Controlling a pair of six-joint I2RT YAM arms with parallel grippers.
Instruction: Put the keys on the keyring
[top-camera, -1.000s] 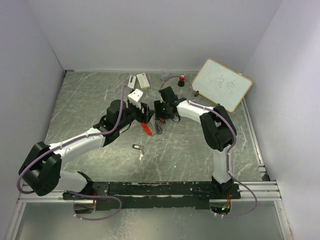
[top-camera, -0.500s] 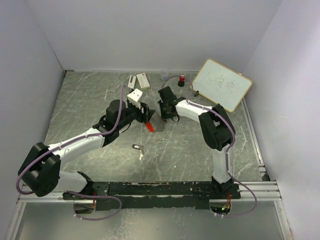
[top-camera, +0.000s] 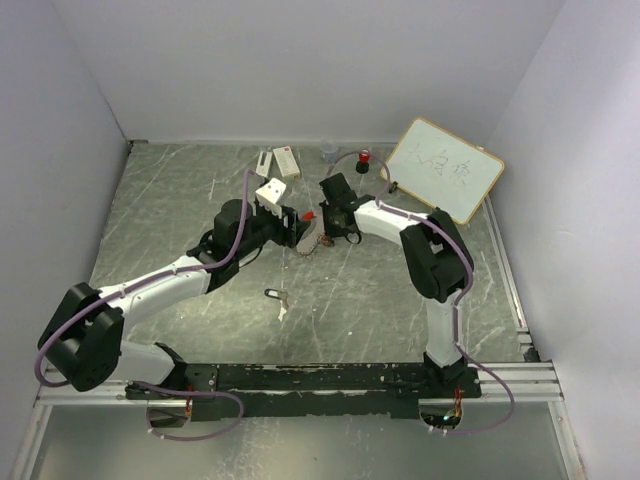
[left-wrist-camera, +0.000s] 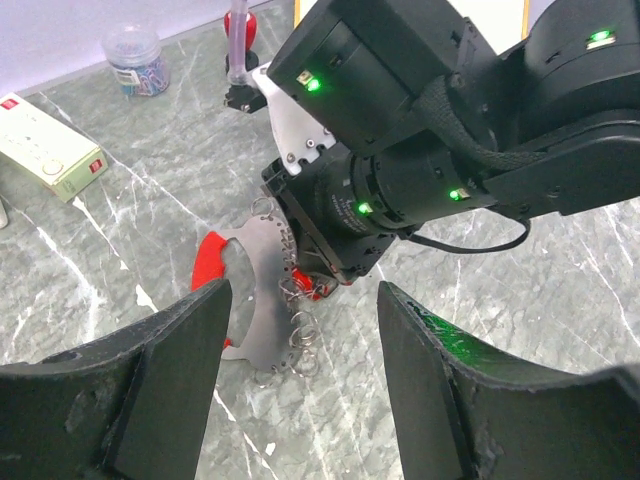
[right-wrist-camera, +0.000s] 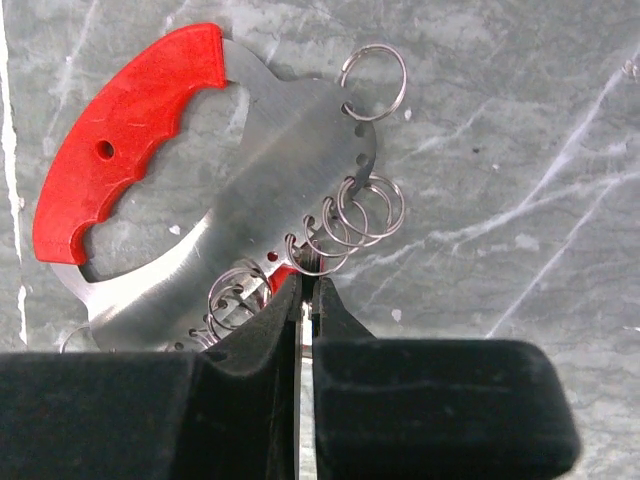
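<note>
Standing by the marble-look table (top-camera: 180, 200), both arms meet around the middle of it. The left gripper (left-wrist-camera: 305, 310) hangs with its jaws spread wide, holding nothing, and the keyring shows in the gap between them. The right gripper (right-wrist-camera: 303, 300) has its jaws pinched right together at the keyring's edge. There's a sliver of red at the tips, but I can't tell if that's a key head or if anything is held at all.

The keyring (right-wrist-camera: 250, 190) looks to be lying flat on the table between the two grippers. It's a thin curved steel plate with a red grip (right-wrist-camera: 120, 130) down one side. I'd guess stiff, light and slick on the metal, so the ribbed red grip is the sane place to grab. One key with a black head (top-camera: 277, 295) lies well apart, nearer the arm bases. It's tiny and flat, best pinched by the plastic head. The split rings (right-wrist-camera: 372, 68) along the plate edge are floppy and springy, the fiddly bit.
</note>
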